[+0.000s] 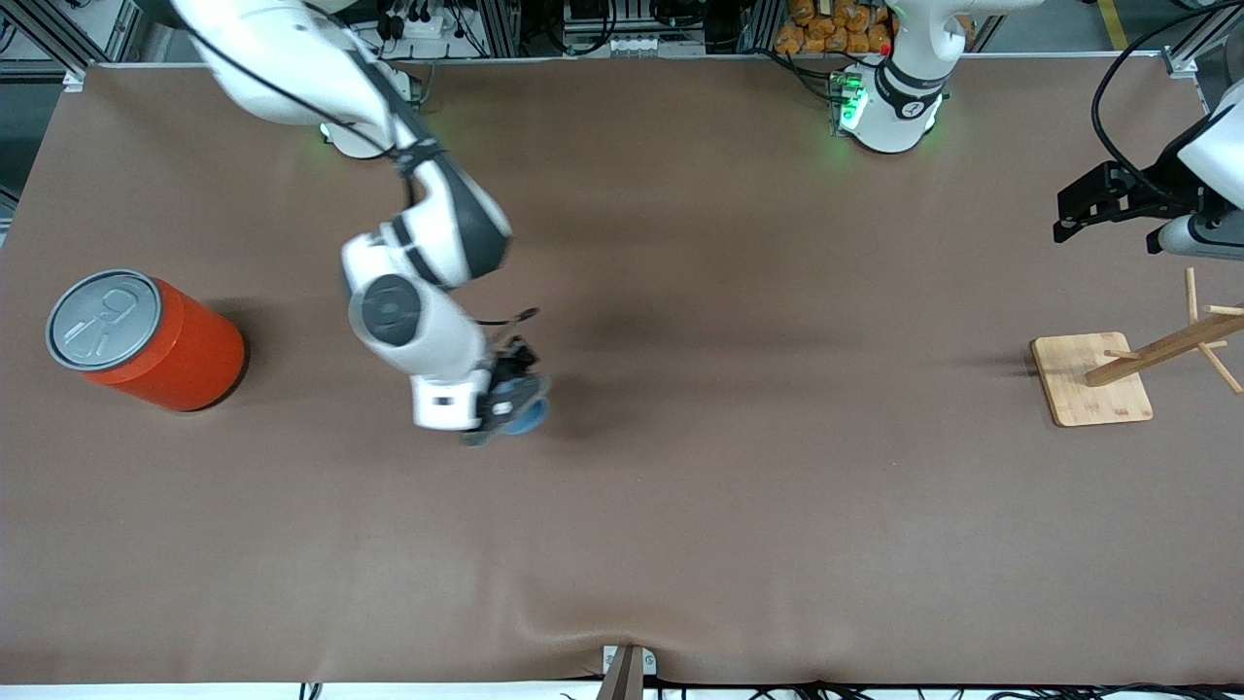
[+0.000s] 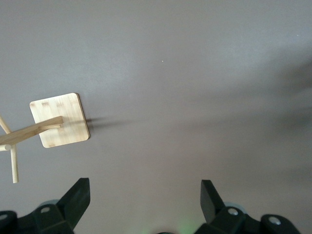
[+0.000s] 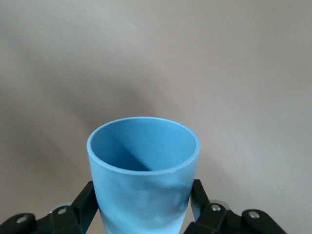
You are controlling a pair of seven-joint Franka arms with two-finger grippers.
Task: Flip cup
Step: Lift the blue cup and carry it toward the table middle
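Observation:
The light-blue cup (image 3: 144, 165) sits between the black fingers (image 3: 197, 195) of my right gripper (image 3: 144, 197), which is shut on its lower wall. Its open mouth faces the wrist camera. In the front view only a blue edge of the cup (image 1: 532, 416) shows under my right gripper (image 1: 505, 403), over the brown table (image 1: 739, 506) toward the right arm's end. My left gripper (image 1: 1074, 219) waits high at the left arm's end of the table. In its own wrist view the left gripper (image 2: 145, 187) stands open with nothing between its fingers.
A large orange can with a grey lid (image 1: 146, 340) stands near the right arm's end of the table. A wooden peg rack on a square base (image 1: 1093, 381) stands at the left arm's end, and the same rack base (image 2: 61, 119) shows under the left gripper.

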